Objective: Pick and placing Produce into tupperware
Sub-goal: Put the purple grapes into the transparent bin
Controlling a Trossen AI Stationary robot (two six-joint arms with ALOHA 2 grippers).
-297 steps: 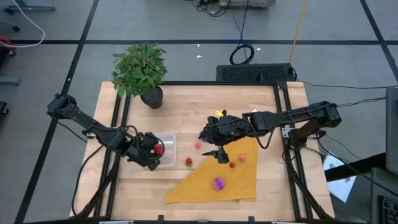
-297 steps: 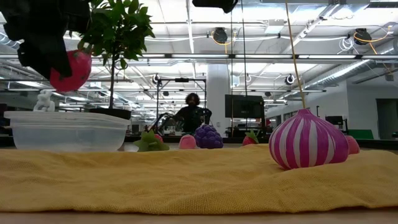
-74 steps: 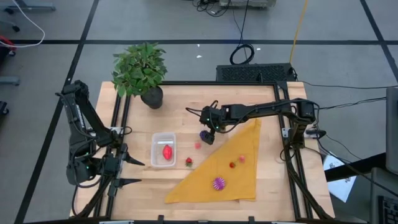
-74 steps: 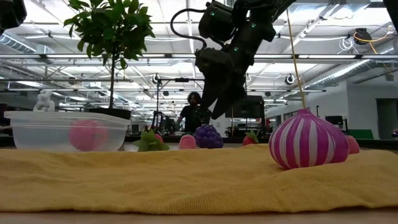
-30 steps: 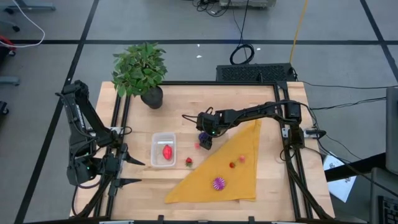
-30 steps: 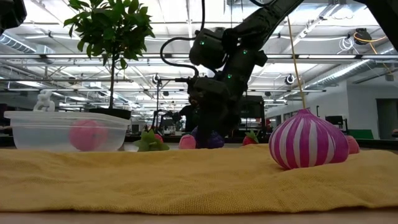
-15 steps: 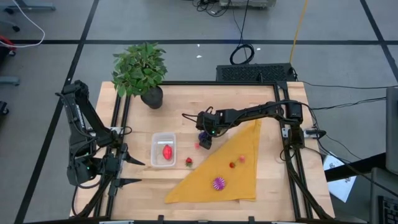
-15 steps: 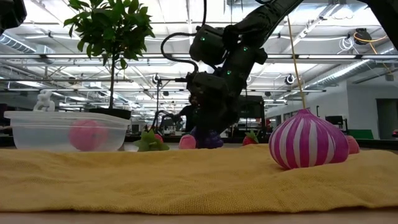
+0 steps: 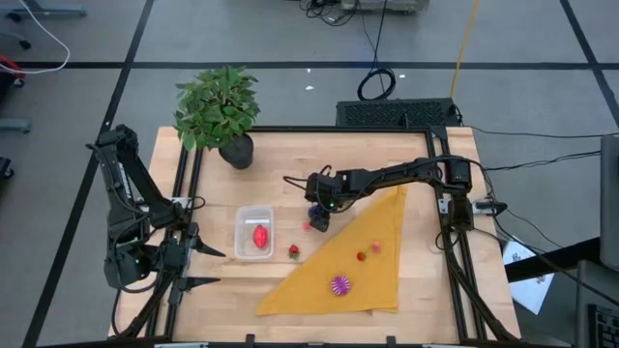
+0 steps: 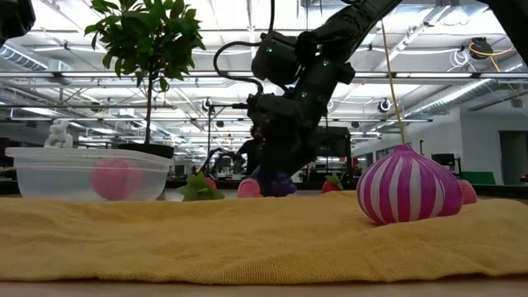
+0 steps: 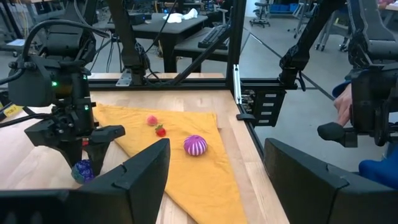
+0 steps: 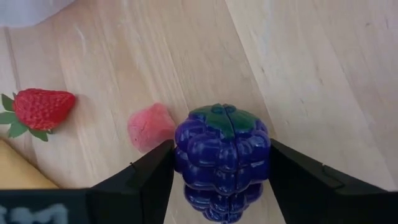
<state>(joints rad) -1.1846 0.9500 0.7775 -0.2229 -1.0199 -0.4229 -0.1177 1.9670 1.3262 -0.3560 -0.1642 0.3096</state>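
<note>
My right gripper (image 9: 317,215) stands near the table's middle, shut on a purple toy grape cluster (image 12: 222,158), which also shows in the low view (image 10: 274,182). A pink piece (image 9: 308,226) and a strawberry (image 9: 293,252) lie on the wood beside it. The clear tupperware (image 9: 255,233) stands to their left with a red piece (image 9: 259,237) inside. Two small red and pink pieces (image 9: 368,251) and a magenta striped ball (image 9: 339,284) rest on the yellow cloth (image 9: 372,227). My left gripper (image 9: 198,268) waits open at the table's left edge. My right gripper pinches the grape cluster between its two fingers (image 12: 149,177), one on each of its two opposite sides (image 12: 186,155). The fingers come from above, pointing down. The cluster's green cap (image 12: 224,118) faces the camera. Whether the cluster is clear of the wood, I cannot tell.
A leafy potted plant (image 9: 218,106) stands at the far left corner. The black frame rails (image 9: 184,193) run along the table's sides. Bare wood (image 9: 290,159) lies between the plant and the right arm. A person shows far behind the table (image 10: 247,153).
In the low view my right gripper has come down and closed around the grapes. The high view shows a shift too.
</note>
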